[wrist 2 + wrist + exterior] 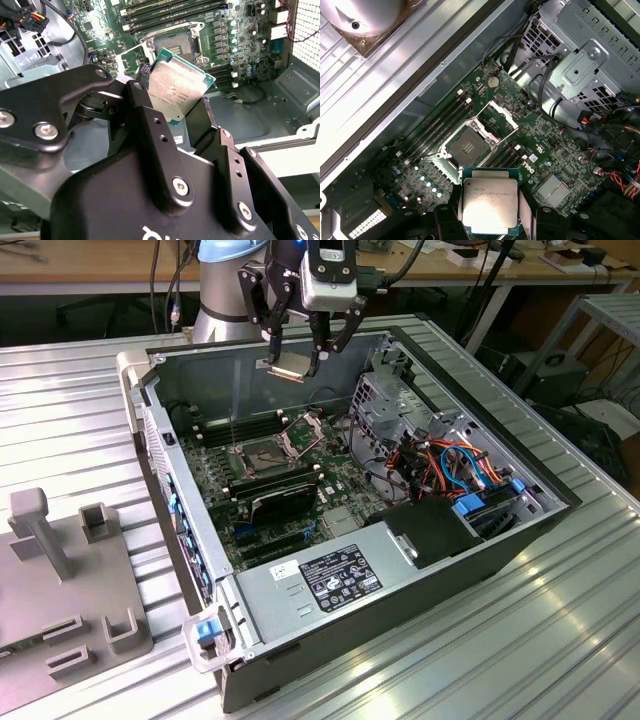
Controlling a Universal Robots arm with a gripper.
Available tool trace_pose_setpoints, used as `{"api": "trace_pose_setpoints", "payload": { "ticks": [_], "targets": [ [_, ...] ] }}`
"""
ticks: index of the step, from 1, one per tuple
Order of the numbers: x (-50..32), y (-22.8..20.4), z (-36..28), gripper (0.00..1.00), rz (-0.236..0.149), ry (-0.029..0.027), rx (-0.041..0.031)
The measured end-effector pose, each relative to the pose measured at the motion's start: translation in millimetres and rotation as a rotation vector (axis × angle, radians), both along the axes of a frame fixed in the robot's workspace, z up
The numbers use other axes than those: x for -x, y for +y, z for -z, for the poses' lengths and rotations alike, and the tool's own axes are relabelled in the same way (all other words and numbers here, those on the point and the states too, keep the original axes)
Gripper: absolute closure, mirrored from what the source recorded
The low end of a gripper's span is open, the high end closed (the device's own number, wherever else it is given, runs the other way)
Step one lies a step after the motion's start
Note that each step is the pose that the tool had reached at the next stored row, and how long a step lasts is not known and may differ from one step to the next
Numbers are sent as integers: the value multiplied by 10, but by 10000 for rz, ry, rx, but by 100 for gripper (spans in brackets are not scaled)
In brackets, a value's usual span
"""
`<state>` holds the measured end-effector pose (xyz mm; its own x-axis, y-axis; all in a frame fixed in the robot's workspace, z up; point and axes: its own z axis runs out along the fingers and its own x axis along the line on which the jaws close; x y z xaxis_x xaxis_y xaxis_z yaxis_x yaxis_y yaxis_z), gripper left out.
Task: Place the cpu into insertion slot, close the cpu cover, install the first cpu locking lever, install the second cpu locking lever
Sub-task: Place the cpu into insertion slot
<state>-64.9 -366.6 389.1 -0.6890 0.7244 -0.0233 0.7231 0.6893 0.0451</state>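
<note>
Your cpu (pixel 487 200) is pinched flat between the gripper (pixel 297 362) jaws, held in the air over the open computer case (pixel 520 530), well apart from the insertion slot (pixel 467 148). Slot's bare and the cpu cover (pixel 505 114) is flipped open. By my read nothing's done yet: seating, cover and both levers all remain.

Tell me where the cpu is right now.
In the exterior view the cpu hangs in the gripper above the open computer case, clear of the empty insertion slot below.
</note>
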Motion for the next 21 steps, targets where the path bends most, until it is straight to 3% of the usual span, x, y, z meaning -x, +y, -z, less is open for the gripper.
{"api": "trace_pose_setpoints", "payload": {
  "ticks": [9,21],
  "targets": [
    [0,1,11,46,996,0,0],
    [0,1,23,46,1953,0,0]
  ]
}}
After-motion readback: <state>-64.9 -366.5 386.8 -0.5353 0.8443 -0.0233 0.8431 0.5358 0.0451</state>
